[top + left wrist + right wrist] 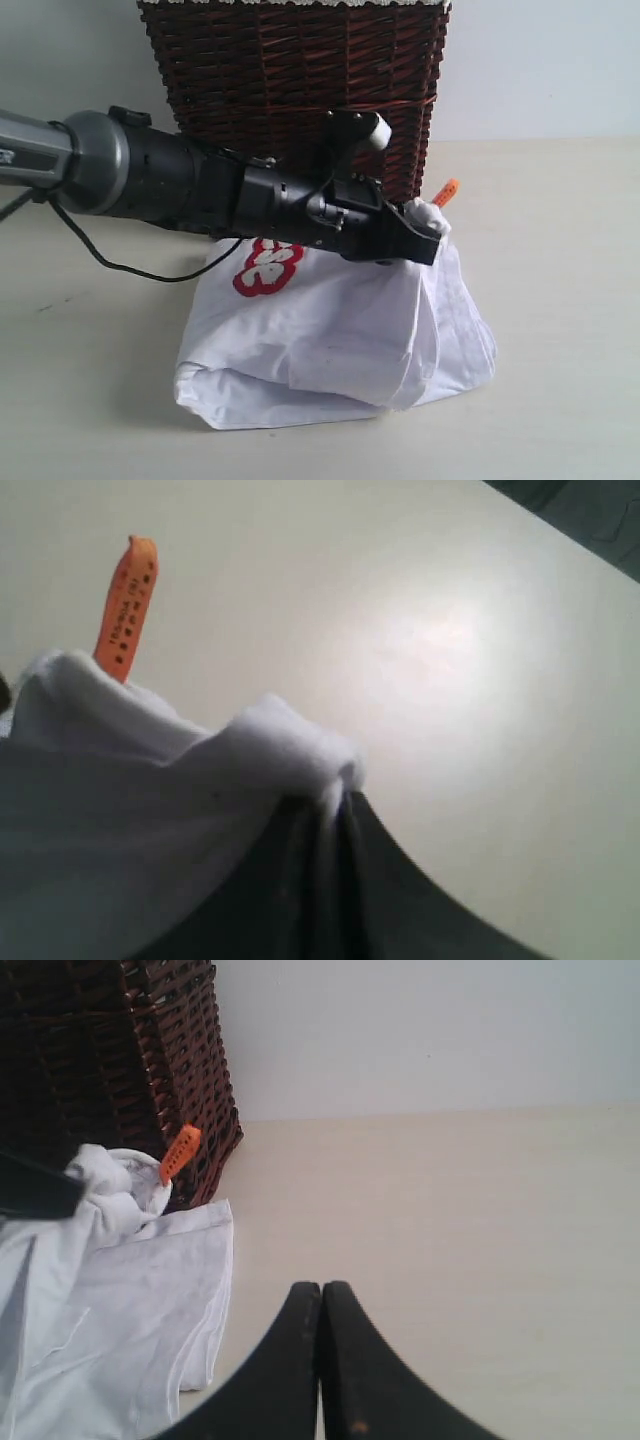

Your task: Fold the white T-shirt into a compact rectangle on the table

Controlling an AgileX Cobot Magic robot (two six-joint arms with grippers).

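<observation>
Your left gripper (428,232) pinches the soft white red-lettered T-shirt (330,335), tented in a heap on the pale cream flat table (560,330), while your right gripper (321,1345) is closed on nothing, so seemingly 0 folds are done.

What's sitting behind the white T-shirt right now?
A dark wicker basket stands directly behind the white T-shirt. The left arm and raised cloth cover its lower front; its inside cannot be seen.

Exterior view faces the basket (290,90); wrist views share the white T-shirt (150,810) (130,1290)
</observation>
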